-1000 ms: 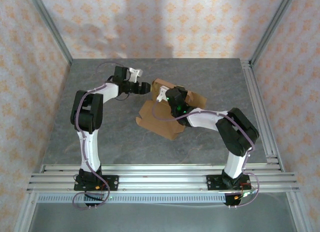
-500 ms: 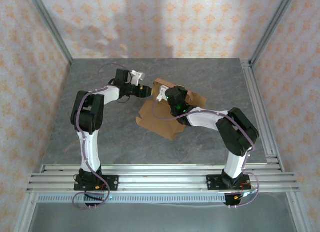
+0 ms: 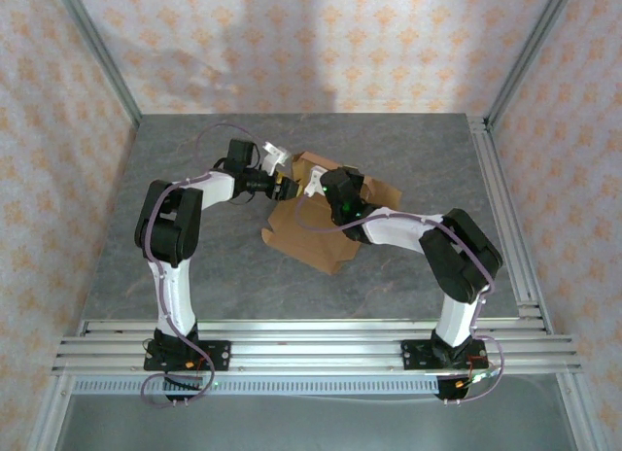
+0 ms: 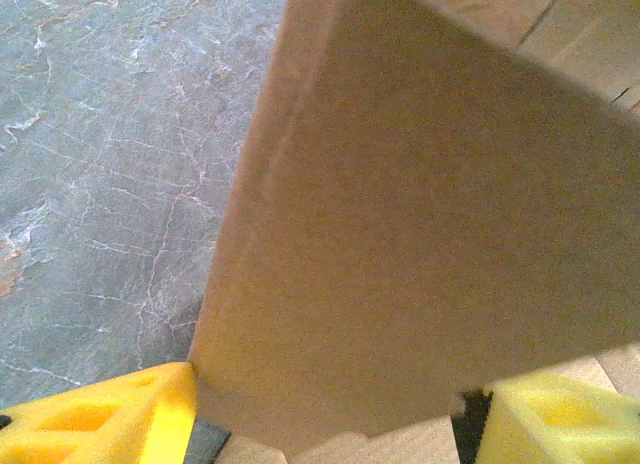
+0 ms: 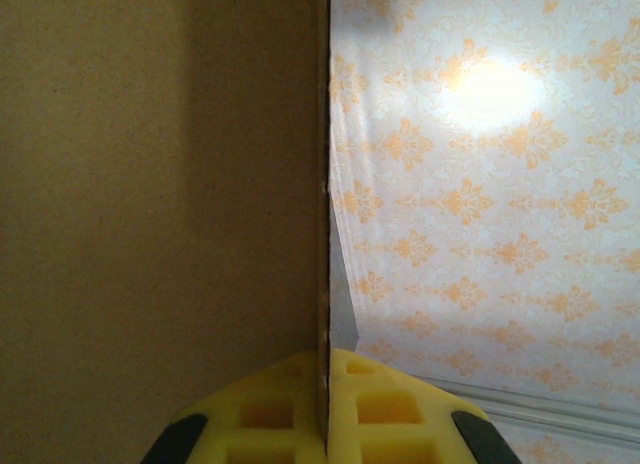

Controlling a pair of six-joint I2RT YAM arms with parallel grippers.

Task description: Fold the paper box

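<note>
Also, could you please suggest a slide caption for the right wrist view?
Right gripper pinching one edge of the brown cardboard box, with the patterned wall behind.

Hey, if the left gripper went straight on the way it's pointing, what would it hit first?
The paper box: a raised cardboard panel stands directly ahead of the left gripper, between its open yellow fingers. It looks very close, though depth is unclear.
</note>
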